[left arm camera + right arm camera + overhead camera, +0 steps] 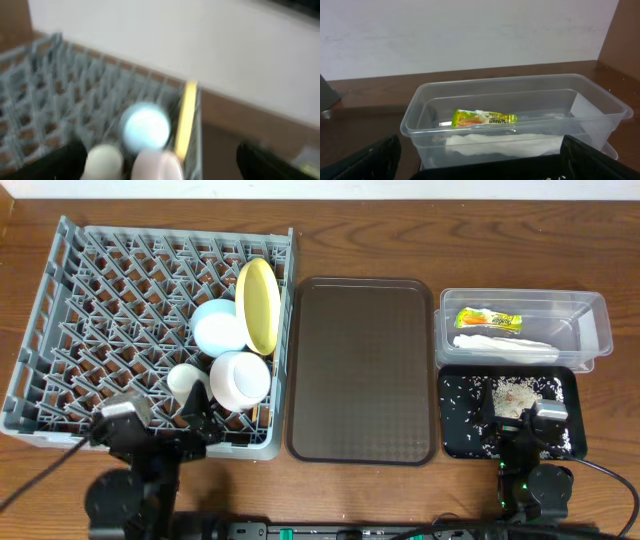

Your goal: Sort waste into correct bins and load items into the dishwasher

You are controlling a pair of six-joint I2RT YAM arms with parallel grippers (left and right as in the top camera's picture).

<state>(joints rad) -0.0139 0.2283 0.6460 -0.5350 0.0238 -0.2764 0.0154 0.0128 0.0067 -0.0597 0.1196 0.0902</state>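
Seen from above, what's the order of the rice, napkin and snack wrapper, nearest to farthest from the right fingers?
1. Rice, on the black tray by the right fingers.
2. Napkin, clear tub's near side.
3. Snack wrapper, just behind the napkin.

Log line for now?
rack: plate, blue bowl, white bowl, cup | tub: wrapper, napkin | black tray: rice | left gripper open | right gripper open

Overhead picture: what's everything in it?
grey plastic dish rack: one, grey, left
round yellow plate: one, yellow, upright, rack
light blue bowl: one, blue, rack
white bowl: one, white, rack
small white cup: one, white, rack
dark brown tray: one, brown, middle
clear plastic tub: one, clear, far right
green-and-orange snack wrapper: one, green, tub
white paper napkin: one, white, tub
black rectangular tray: one, black, near right
white rice grains: many, white, black tray
left gripper, right gripper: two, black, open
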